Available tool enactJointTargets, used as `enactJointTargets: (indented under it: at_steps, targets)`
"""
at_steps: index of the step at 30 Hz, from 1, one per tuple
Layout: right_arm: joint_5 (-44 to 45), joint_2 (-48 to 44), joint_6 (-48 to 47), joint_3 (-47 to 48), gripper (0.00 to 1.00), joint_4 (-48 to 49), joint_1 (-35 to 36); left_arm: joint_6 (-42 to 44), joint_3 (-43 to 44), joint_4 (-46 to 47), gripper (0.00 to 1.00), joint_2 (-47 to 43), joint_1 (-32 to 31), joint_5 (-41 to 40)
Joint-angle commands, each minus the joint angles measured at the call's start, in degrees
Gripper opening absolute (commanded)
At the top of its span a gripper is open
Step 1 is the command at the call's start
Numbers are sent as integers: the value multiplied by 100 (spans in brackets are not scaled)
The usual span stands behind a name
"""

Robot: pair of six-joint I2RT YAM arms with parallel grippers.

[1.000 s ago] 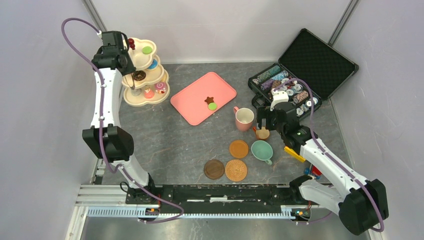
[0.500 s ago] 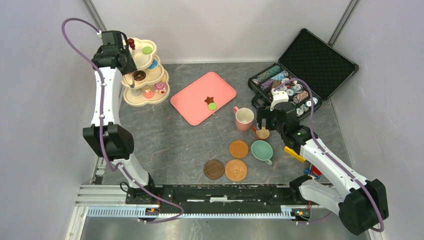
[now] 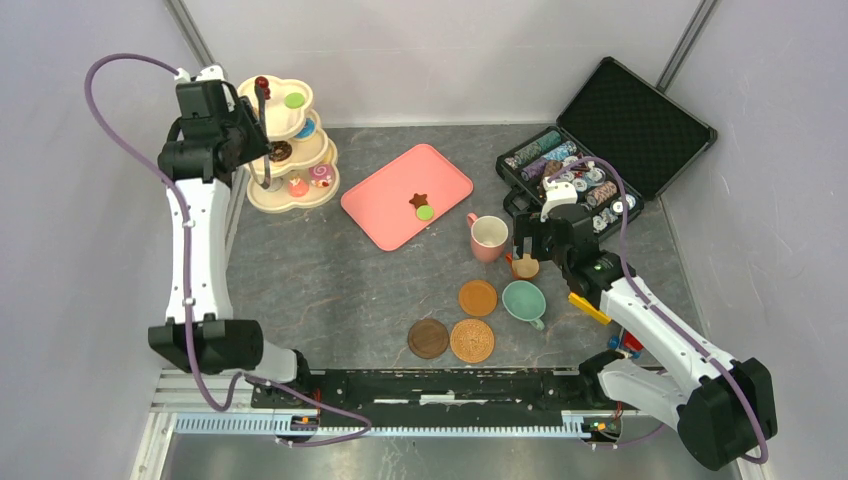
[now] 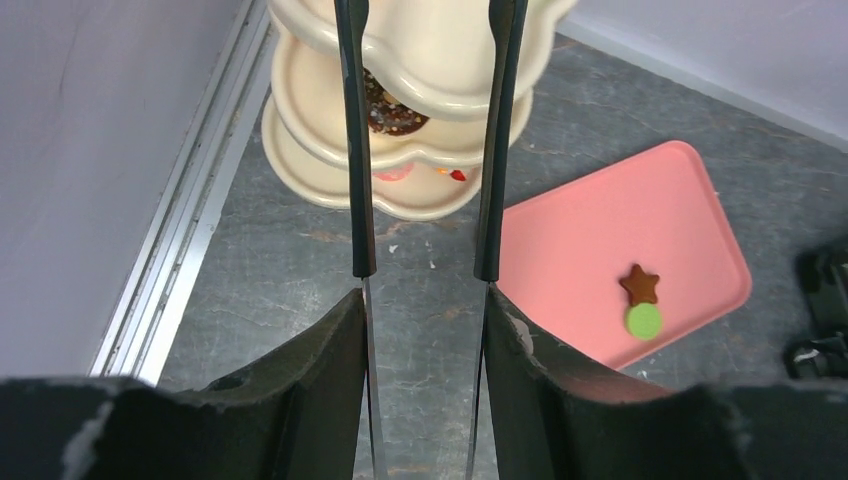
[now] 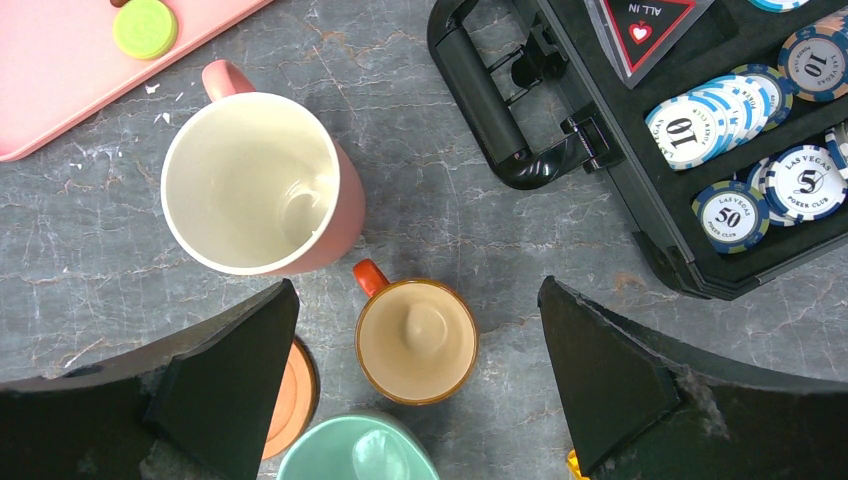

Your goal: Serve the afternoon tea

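The cream three-tier stand (image 3: 290, 150) stands at the back left with small pastries on its tiers; a chocolate one (image 4: 390, 112) shows on the middle tier. My left gripper (image 3: 250, 140) hangs beside the stand, shut on metal tongs (image 4: 360, 150) whose arms are spread with nothing between them. A star cookie (image 3: 419, 200) and a green disc (image 3: 425, 212) lie on the pink tray (image 3: 380, 205). My right gripper (image 5: 417, 285) is open above the brown cup (image 5: 417, 340), a finger on each side. The pink cup (image 5: 250, 185) and the teal cup (image 5: 355, 450) stand close by.
An open black case of poker chips (image 3: 590, 165) lies at the back right, its handle (image 5: 490, 110) near the cups. Three round coasters (image 3: 477, 297) (image 3: 428, 338) (image 3: 472, 341) lie toward the front. A yellow block (image 3: 588, 308) sits under the right arm. Walls close in on both sides.
The left arm has swung left and drawn back from the stand, and the tongs' arms have spread wider. The right arm has not moved.
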Motion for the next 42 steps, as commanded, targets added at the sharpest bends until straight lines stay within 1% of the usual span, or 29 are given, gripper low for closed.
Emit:
enactJointTargets:
  at_steps: [1, 4, 6, 9, 12, 17, 21, 23, 25, 28, 33, 42]
  targets:
    - [59, 39, 31, 155, 98, 72, 16, -234, -262, 432, 50, -592, -127, 519]
    - [60, 81, 33, 178, 98, 75, 25, -151, -412, 494, 51, -746, -570, 658]
    - [63, 95, 31, 170, 98, 67, 20, -1, -440, 458, 52, -711, -1124, 642]
    - [87, 96, 35, 157, 98, 46, 21, 195, -444, 345, 52, -499, -2018, 348]
    - [115, 62, 43, 139, 98, 29, 19, 279, -567, 331, 52, -180, -2737, 197]
    - [144, -15, 53, 139, 98, -42, 20, -52, -805, 356, 51, 439, -3515, 42]
    - [165, -71, 77, 104, 98, -40, 21, -403, -1127, 669, 50, 806, -4040, -177]
    - [160, -90, 82, 95, 98, -42, 19, -586, -1311, 871, 51, 947, -4211, -280]
    - [152, -97, 88, 82, 98, -51, 14, -783, -1433, 1007, 51, 1160, -4276, -206]
    - [148, -130, 84, 60, 98, -52, 21, -1020, -1443, 1051, 52, 1489, -4278, -196]
    - [156, -197, 76, -9, 98, -34, 21, -1376, -1490, 1280, 54, 1816, -4278, -447]
    - [142, -147, 41, -81, 98, 41, 19, -1599, -1438, 1409, 56, 2276, -4274, -778]
